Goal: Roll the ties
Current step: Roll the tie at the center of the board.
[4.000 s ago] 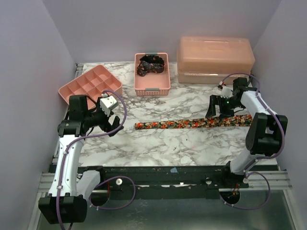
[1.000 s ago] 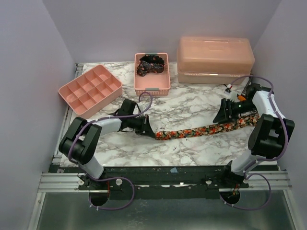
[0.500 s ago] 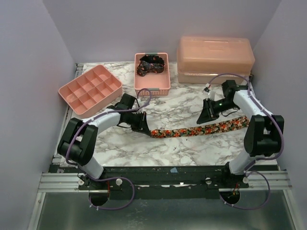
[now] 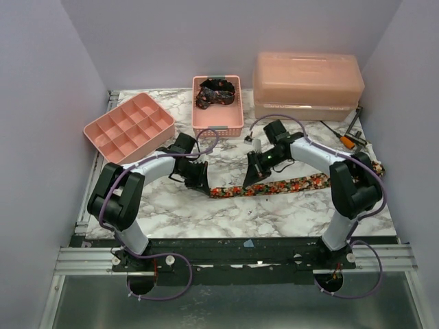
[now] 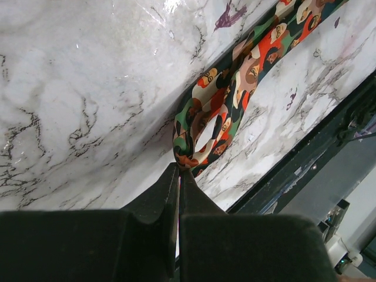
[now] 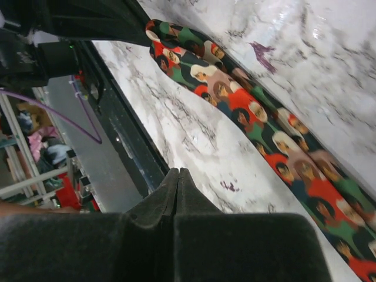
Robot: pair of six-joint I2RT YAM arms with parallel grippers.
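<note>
A colourful tie printed with red, orange and green lies across the marble table. Its left end curls into a small loop. My left gripper is shut on that curled end, and its tips pinch the fabric. My right gripper hovers near the tie's left end, shut with nothing between its fingers. The right wrist view shows the tie running diagonally past the fingertips, apart from them. A darker tie sits bundled in the pink basket.
A pink divided tray stands at the back left. A large pink lidded box stands at the back right. Small tools lie near the right wall. The table's dark front rail runs along the near edge.
My right arm has swung left along the tie towards the left gripper, and its jaws have shut on nothing. The left gripper keeps its hold on the curled end.
</note>
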